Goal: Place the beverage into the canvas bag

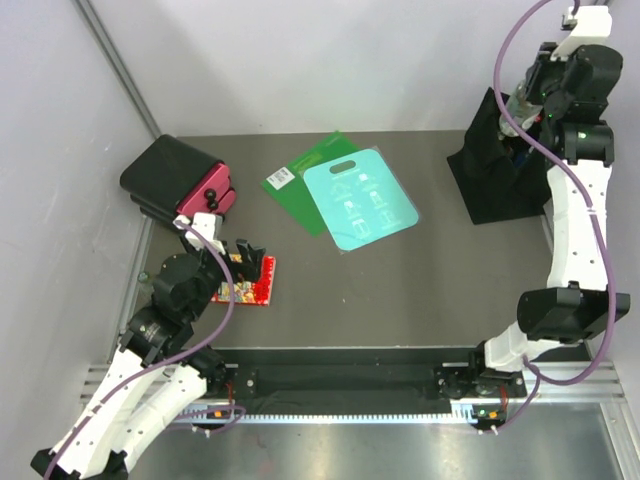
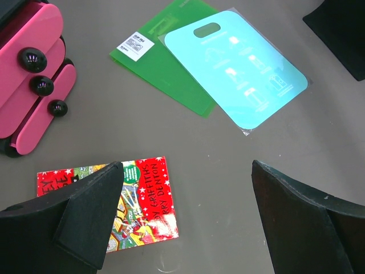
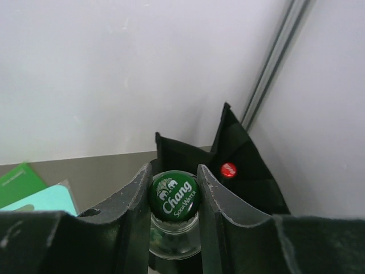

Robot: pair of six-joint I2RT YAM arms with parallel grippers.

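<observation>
Starting at the near edge, two arms rise from their bases, one on each side of the table. The left gripper is held well above the near-left part, its two fingers spread wide with nothing between them. Beneath and a little to its left lies one red picture book, flat on the surface. Beyond the book, at the left edge, sits one hard case, pink-faced with a black shell, carrying three round black knobs in a row.

Toward the middle, farther back, two flat sheets lie overlapping: one green sheet underneath and one teal sheet with a handle slot on top, shifted to the right.

At the far right corner stands one canvas bag, black, its soft sides upright. The right gripper is up above it, its fingers closed narrowly on the neck of one beverage bottle, clear glass with a green cap, held tilted. From the wrist view the bag's open mouth lies just behind and below the cap; how far the bottle's body reaches in cannot be told. One small red cap shows inside the bag.
</observation>
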